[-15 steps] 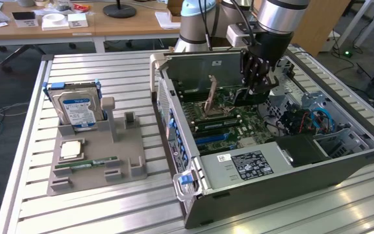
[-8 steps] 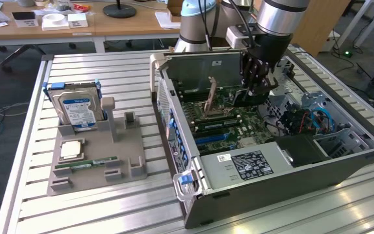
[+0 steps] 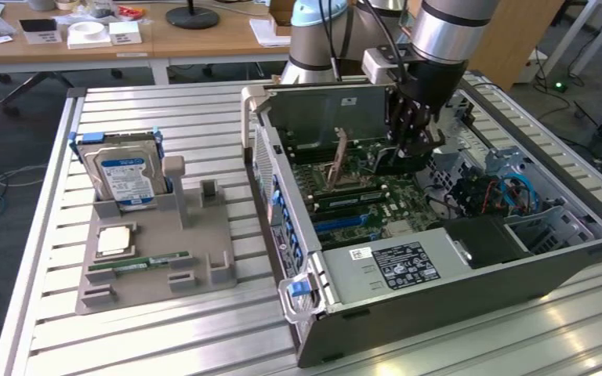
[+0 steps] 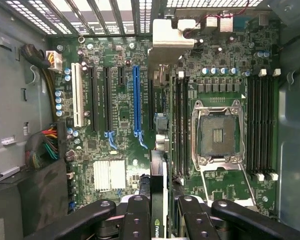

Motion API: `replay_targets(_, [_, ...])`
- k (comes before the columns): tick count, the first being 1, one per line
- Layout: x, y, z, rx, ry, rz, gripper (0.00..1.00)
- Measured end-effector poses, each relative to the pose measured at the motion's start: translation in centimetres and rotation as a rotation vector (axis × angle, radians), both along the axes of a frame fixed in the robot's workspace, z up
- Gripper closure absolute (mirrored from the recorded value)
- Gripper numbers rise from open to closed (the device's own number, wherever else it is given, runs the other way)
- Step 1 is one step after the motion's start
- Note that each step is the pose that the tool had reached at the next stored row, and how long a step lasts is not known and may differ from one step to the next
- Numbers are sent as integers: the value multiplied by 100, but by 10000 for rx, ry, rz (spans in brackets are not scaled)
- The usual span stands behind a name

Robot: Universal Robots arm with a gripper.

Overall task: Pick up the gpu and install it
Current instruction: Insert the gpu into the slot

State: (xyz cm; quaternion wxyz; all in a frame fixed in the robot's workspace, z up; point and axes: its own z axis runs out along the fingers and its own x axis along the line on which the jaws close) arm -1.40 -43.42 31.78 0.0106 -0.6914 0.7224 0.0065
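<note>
Though the grey holder (image 3: 144,298) at the exterior view's left carries a hard drive (image 3: 123,176), a processor chip (image 3: 113,241) and a RAM stick (image 3: 139,262), the gpu (image 4: 158,192) hangs further right, inside the open computer case (image 3: 469,290). It is pinched on edge in the gripper (image 3: 411,149), whose jaws stand part-way closed on the thin card. Seen from the wrist, the card runs straight out from between the fingers (image 4: 137,220), its long axis parallel with the expansion slots on the motherboard (image 4: 115,145) beneath it, and as far as I can judge it is not yet seated. What matters is the sideways offset: the card's line falls just beside the blue expansion slot (image 4: 136,100), on the side toward the CPU socket (image 4: 217,135). By my reading card and slot are parallel but not lined up, and how high the card hangs above the slots I cannot tell
</note>
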Motion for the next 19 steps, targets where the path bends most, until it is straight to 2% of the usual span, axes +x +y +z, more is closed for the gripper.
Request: replay_targets(19, [0,0,-162,-3,0,0,74])
